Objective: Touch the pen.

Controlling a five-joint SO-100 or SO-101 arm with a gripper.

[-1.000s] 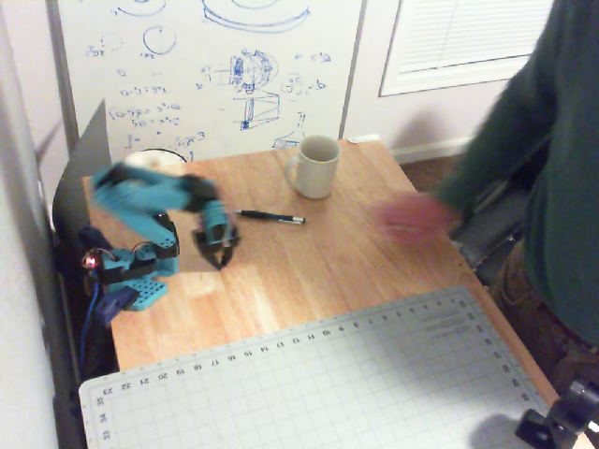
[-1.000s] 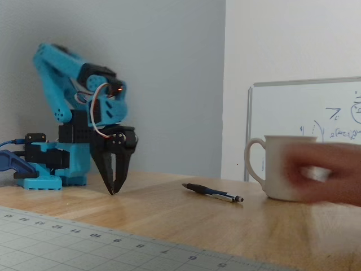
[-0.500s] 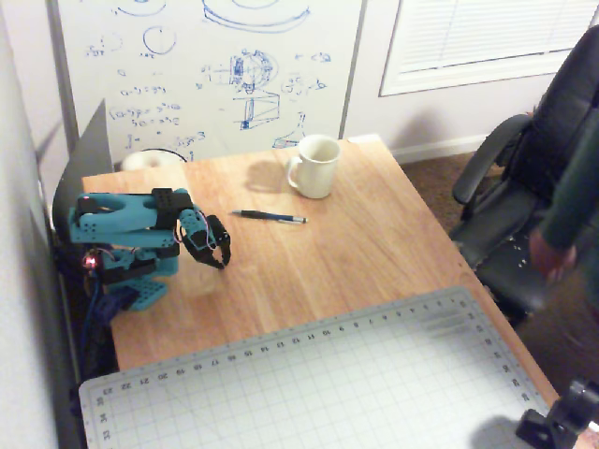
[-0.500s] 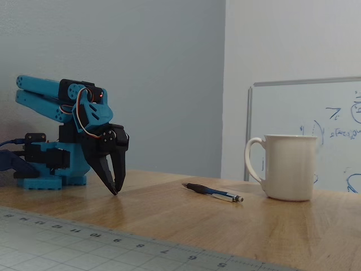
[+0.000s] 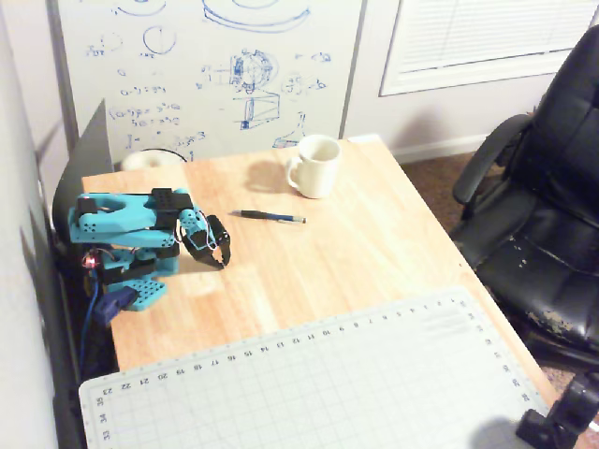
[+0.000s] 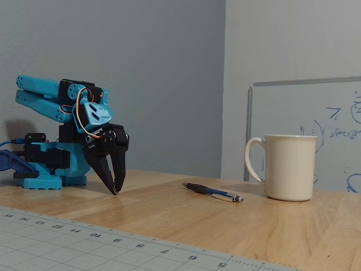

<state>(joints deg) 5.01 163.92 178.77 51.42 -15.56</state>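
Observation:
The pen [image 5: 270,217] is thin and dark blue-black with a silvery tip, lying flat on the wooden table [image 5: 374,253] in front of the white mug [image 5: 314,166]. In the fixed view the pen [image 6: 213,192] lies left of the mug [image 6: 287,167]. The blue arm is folded at the left. Its black gripper [image 5: 222,258] points down near the table, shut and empty, a short way left of the pen. In the fixed view the gripper [image 6: 115,191] has its tips together, close to or at the tabletop.
A grey cutting mat [image 5: 309,383] covers the table's front. A whiteboard [image 5: 215,75] stands behind the table. A black office chair [image 5: 552,206] is at the right. A white round object [image 5: 154,160] sits at the back left.

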